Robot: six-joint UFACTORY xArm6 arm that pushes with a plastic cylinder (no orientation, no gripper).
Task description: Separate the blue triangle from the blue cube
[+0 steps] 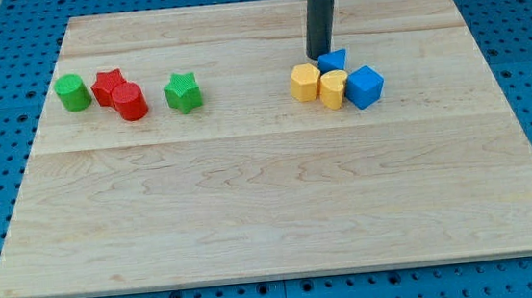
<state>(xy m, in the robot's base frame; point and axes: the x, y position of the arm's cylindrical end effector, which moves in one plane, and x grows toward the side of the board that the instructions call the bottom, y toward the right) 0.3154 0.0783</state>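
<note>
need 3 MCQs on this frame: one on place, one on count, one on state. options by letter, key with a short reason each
1. Where is my tip?
A. Just above-left of the blue triangle, at the view's top of the cluster
B. Beside the green star
C. At the view's bottom edge of the board

2. How many yellow blocks are there?
A. One
B. Two
C. Three

3. How do the blue triangle and the blue cube stand?
A. On opposite sides of the board
B. Stacked
C. Close together in one cluster, not yet separated

Key:
1 A: the rod's end sits right by the triangle's upper-left edge.
2 B: a yellow block and a second yellow block lie side by side.
3 C: the cube lies just lower-right of the triangle; whether they touch is unclear.
</note>
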